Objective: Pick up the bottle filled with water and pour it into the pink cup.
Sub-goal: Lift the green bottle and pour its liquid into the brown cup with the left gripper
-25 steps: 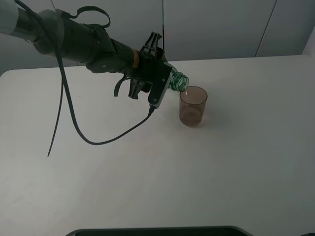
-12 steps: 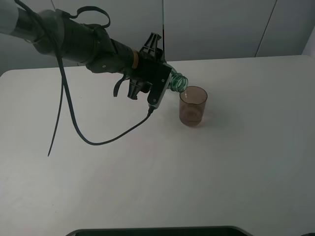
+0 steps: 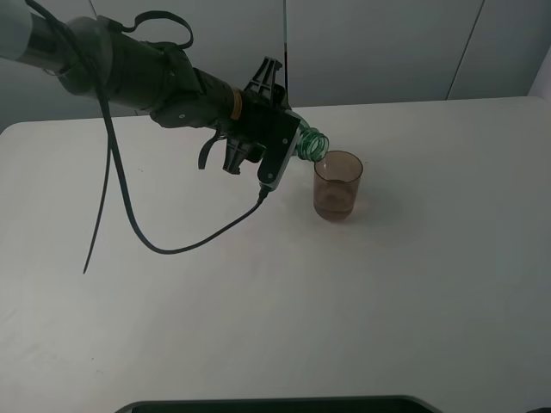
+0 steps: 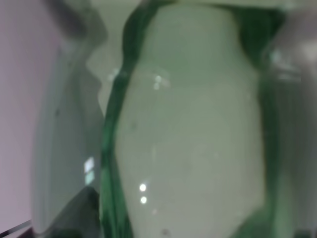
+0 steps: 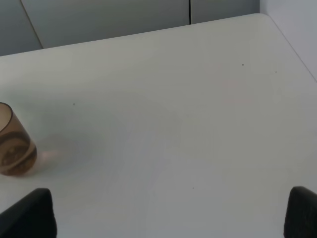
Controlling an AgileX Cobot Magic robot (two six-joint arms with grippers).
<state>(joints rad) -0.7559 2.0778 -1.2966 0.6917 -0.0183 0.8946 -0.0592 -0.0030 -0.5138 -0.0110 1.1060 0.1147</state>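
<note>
My left gripper (image 3: 280,142) is shut on the green-tinted bottle (image 3: 312,144) and holds it tipped over above the table. Its open threaded mouth is at the near-left rim of the pink cup (image 3: 337,185). The cup stands upright on the white table (image 3: 387,301). In the left wrist view the bottle (image 4: 188,129) fills the frame, blurred, between the fingers. The right wrist view shows the cup (image 5: 12,141) at the far left. My right gripper (image 5: 168,218) is open and empty, with only its dark fingertips (image 5: 29,213) showing; it is well apart from the cup.
A black cable (image 3: 172,245) hangs from the left arm and loops over the table left of the cup. A dark edge (image 3: 275,403) runs along the table's front. Grey wall panels stand behind the table.
The bottle's mouth is still at the cup's rim. Nothing has visibly moved.
</note>
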